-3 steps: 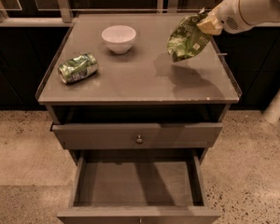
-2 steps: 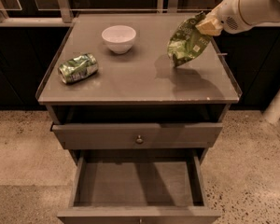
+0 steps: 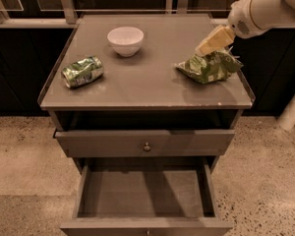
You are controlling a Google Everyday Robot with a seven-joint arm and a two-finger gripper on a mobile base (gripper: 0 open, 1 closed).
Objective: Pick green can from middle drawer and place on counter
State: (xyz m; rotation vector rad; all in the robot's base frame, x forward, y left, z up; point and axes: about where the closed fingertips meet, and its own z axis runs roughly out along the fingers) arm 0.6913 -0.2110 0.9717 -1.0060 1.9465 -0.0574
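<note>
The green bag (image 3: 210,66), a crumpled green-and-white foil packet, lies flat on the right side of the counter (image 3: 147,90), close to its right edge. My gripper (image 3: 206,48) comes in from the upper right on the white arm (image 3: 260,9) and sits at the packet's top edge, touching or nearly touching it. The middle drawer (image 3: 145,193) is pulled out below the counter, and its flat floor shows nothing on it.
A white bowl (image 3: 125,40) stands at the back middle of the counter. A smaller crushed green can (image 3: 82,72) lies at the left. The upper drawer, with a small round knob (image 3: 146,146), is closed. Speckled floor surrounds the cabinet.
The green bag hung upright from my gripper above the counter's right side. It now lies flat on the counter, and the gripper has opened.
</note>
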